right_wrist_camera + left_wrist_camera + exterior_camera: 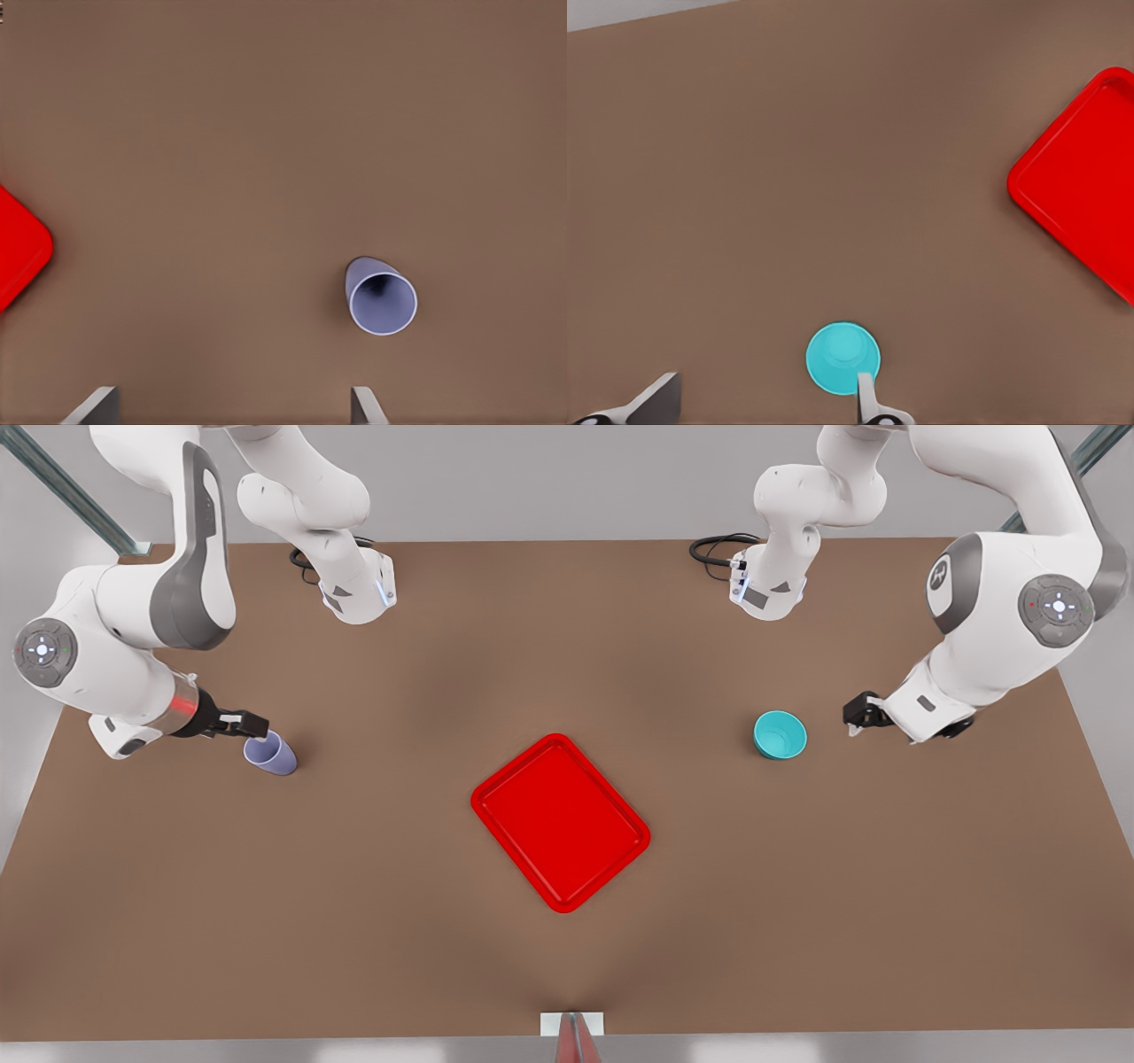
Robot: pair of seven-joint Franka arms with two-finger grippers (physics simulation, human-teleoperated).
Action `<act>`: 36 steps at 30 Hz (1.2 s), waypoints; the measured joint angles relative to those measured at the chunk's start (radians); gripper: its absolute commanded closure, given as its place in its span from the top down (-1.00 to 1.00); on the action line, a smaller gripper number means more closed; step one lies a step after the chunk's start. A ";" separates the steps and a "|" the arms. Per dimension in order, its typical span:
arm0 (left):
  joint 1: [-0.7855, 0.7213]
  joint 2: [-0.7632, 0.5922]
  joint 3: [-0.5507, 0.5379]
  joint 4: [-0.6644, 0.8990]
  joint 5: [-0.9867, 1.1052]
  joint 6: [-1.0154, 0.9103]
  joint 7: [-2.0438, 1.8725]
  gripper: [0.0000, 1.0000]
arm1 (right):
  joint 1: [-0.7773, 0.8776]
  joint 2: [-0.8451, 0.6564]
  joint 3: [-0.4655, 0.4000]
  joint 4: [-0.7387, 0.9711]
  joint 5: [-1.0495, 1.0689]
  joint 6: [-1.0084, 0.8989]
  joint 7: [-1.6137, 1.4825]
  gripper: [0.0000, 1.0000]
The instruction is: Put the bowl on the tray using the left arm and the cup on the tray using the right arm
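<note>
Red and empty, the tray lies at the middle of the counter, turned so its corners point at the arms; its long axis runs diagonally, from up on the front view's left down to that view's right. Neither thing is on it yet.

To the front view's left of the tray, well apart from it, stands the cup, upright with its mouth up — it appears to lean in the front view, though the right wrist view looks nearly straight down its mouth. The right gripper is at its rim, and in the right wrist view the fingers are spread wide with the cup ahead of them, nearer one finger than the other. The risk here, I judge, is an off-centre close: that finger would meet the wall first and tip or push the light tumbler away.

To the front view's right of the tray sits the bowl, mouth up, with no long axis to speak of. The left gripper hangs just beside it, farther from the tray, jaws wide. In the left wrist view one finger overlaps the bowl at its rim. Descending like that could nudge it aside — or catch only the rim, a weak hold.
</note>
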 measured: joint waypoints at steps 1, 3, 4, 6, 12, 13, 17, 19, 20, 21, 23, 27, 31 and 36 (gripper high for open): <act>0.002 0.000 0.000 -0.016 0.000 -0.001 -0.006 1.00 | 0.001 -0.001 0.000 0.000 0.000 0.000 0.000 1.00; -0.001 0.002 0.025 -0.214 0.000 0.000 -0.006 1.00 | -0.002 -0.001 0.000 0.000 0.000 0.000 0.000 1.00; 0.015 0.006 0.026 -0.337 -0.002 0.077 -0.008 1.00 | -0.004 0.001 0.000 0.000 0.000 0.001 0.000 1.00; 0.042 0.022 0.026 -0.599 -0.021 0.383 0.127 1.00 | -0.007 0.000 0.000 0.000 0.000 0.002 0.000 1.00; 0.158 0.176 0.029 -0.722 -0.136 0.537 0.601 1.00 | -0.003 0.001 0.000 0.000 0.000 0.003 -0.005 1.00; 0.157 0.186 0.029 -0.723 -0.144 0.538 0.600 1.00 | -0.004 0.001 0.000 0.000 0.000 0.003 -0.005 1.00; 0.157 0.225 0.028 -0.721 -0.187 0.571 0.564 1.00 | -0.007 0.000 0.000 -0.002 0.000 0.003 -0.006 1.00; 0.157 0.235 0.028 -0.721 -0.200 0.583 0.563 1.00 | -0.006 0.001 0.000 -0.002 0.000 0.002 -0.006 1.00; 0.153 0.238 0.026 -0.721 -0.207 0.582 0.564 1.00 | -0.004 0.001 0.000 -0.002 0.000 0.002 -0.006 1.00; 0.149 0.241 0.026 -0.721 -0.213 0.579 0.564 1.00 | -0.004 0.001 0.000 -0.002 0.000 0.002 -0.006 1.00; 0.146 0.244 0.025 -0.721 -0.220 0.574 0.566 1.00 | -0.005 0.001 0.000 -0.002 0.000 0.002 -0.006 1.00; 0.134 0.255 0.025 -0.721 -0.226 0.570 0.569 0.10 | -0.009 0.001 0.000 0.000 0.000 0.002 -0.008 1.00; 0.127 0.271 0.025 -0.718 -0.229 0.572 0.568 -0.25 | -0.006 0.001 -0.001 -0.002 0.000 0.002 -0.006 1.00; 0.125 0.278 0.025 -0.712 -0.229 0.568 0.567 -0.57 | -0.007 0.001 -0.001 -0.001 0.000 0.002 -0.006 1.00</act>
